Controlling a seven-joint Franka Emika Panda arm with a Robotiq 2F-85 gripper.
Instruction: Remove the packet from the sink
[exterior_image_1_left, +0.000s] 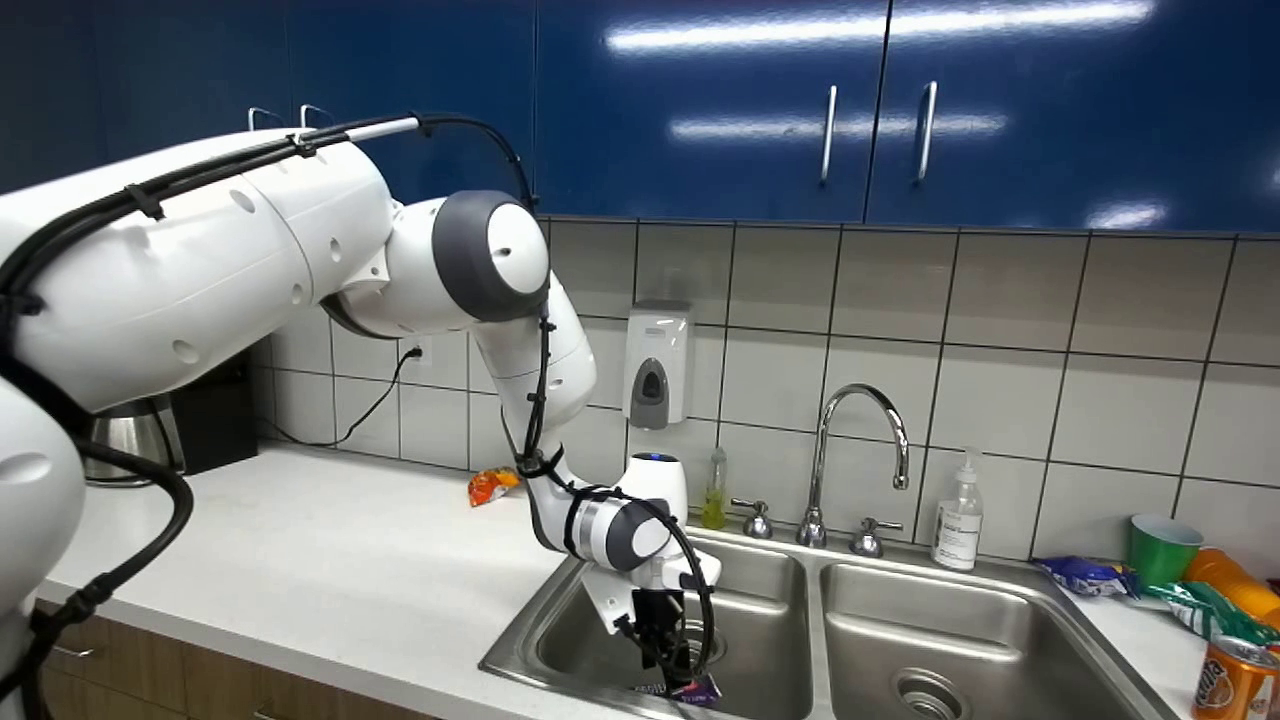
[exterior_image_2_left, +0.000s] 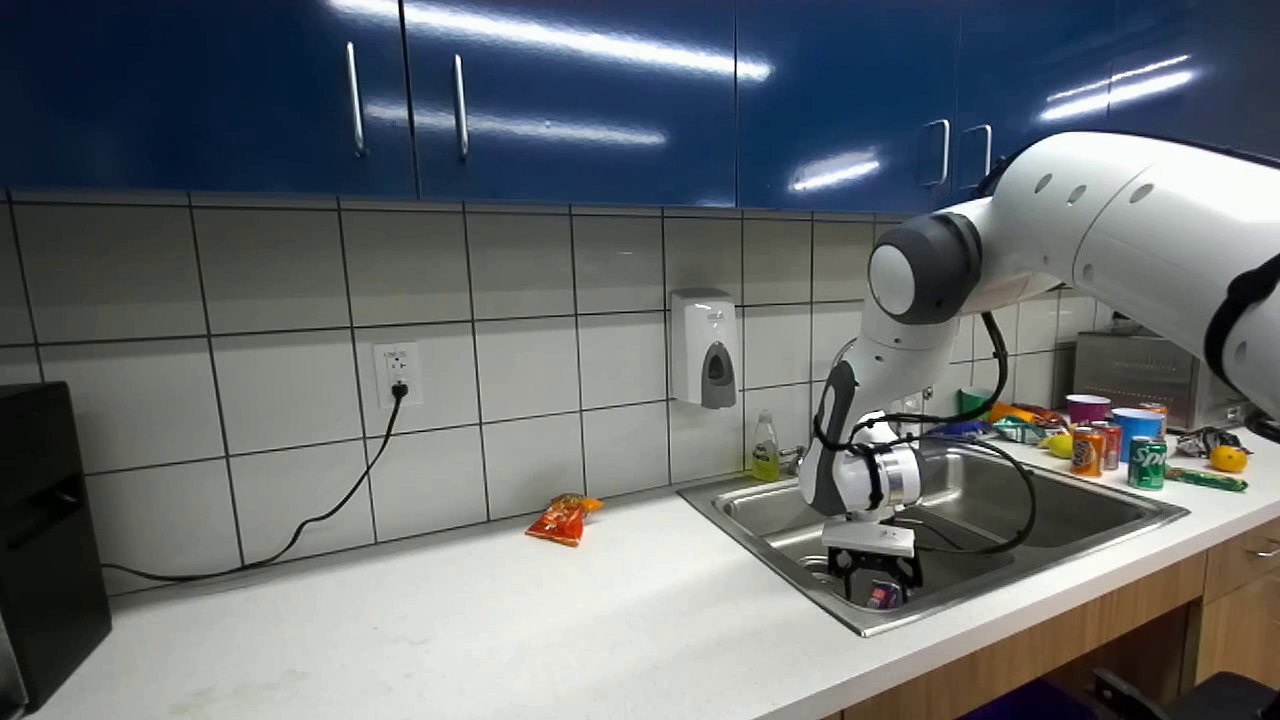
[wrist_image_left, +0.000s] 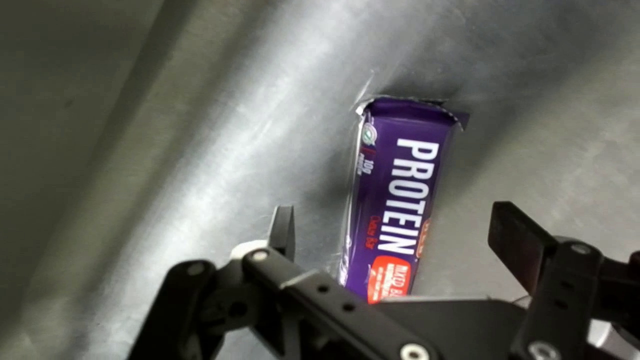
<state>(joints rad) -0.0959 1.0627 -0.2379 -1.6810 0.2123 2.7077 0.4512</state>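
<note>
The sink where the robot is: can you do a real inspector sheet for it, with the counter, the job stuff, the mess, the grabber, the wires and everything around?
Surface: white counter with a steel sink set into it.
Job's things: purple packet lying in the sink, marked PROTEIN.
Clutter: orange bag on one side of the sink; green can and blue cup on the other.
Gripper: open, jaws either side of the packet, gaps showing in the wrist view.
Cables: black cables along the arm; a cord plugged into the wall outlet.
Surroundings: blue cabinets above, tiled wall behind.
</note>
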